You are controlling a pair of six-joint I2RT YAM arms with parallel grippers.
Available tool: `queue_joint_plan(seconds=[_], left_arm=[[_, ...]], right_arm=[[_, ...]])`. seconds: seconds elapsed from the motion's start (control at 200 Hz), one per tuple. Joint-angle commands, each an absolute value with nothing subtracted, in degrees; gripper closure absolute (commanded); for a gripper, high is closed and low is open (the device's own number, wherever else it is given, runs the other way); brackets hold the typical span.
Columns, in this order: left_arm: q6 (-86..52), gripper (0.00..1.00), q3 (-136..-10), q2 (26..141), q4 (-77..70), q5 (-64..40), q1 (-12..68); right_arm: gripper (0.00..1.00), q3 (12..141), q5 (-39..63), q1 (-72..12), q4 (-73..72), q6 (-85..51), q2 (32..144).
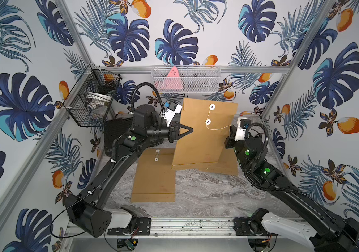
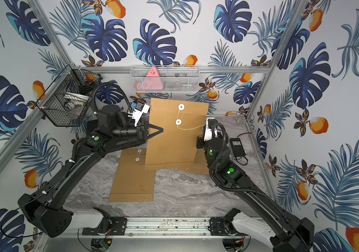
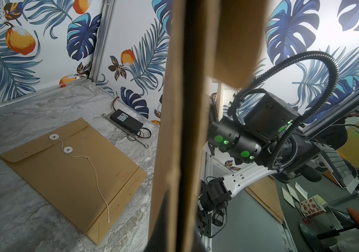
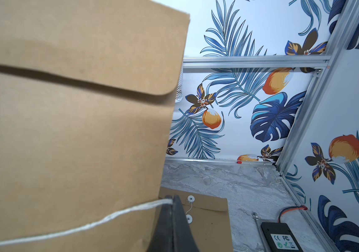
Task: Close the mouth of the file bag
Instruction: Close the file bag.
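A tall brown kraft-paper file bag (image 1: 198,139) stands upright in mid-air between the two arms, toward the back of the grey marble-patterned table (image 1: 206,192). Whether its lower edge touches anything below, I cannot tell.

The left gripper (image 1: 189,130) is clamped on the bag's left edge, about halfway up. Its black triangular fingers (image 2: 155,130) are pinched flat against the paper, and nothing else holds the bag on that side.

The right gripper (image 4: 171,200) sits at the bag's right edge in both top views. In the right wrist view its dark fingers (image 4: 169,227) are closed tight on the thin white string (image 4: 87,225). The string lies across the face of the bag and ends right at the tips.

The flap (image 4: 82,54) is folded down over the mouth. The string drops from the upper white round washer (image 1: 212,107) to the lower washer (image 1: 208,122), then swings off to the right.

A second brown envelope (image 1: 154,176) lies flat on the table near the left arm, and a third envelope (image 1: 225,165) lies flat below the raised bag. A black power adapter (image 2: 237,147) rests by the right wall.
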State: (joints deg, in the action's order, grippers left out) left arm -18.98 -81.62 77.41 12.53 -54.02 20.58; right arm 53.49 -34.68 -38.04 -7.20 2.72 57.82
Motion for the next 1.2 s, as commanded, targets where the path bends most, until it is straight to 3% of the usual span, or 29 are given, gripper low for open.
queue_joint_plan(seconds=[0.0, 0.505, 1.196], left_arm=[[-20.0, 1.0, -81.2, 77.0, 10.7, -54.7, 20.4], [-20.5, 1.0, -79.6, 76.9, 11.4, -54.1, 19.8], [-23.0, 1.0, -76.0, 76.5, 8.6, -55.1, 19.5]], right_arm=[[1.0, 54.8, -36.7, -38.0, -7.3, 6.1, 58.2], [1.0, 56.9, -40.8, -37.9, -9.2, 11.9, 59.0], [1.0, 62.8, -39.0, -38.1, -3.6, 16.1, 62.4]])
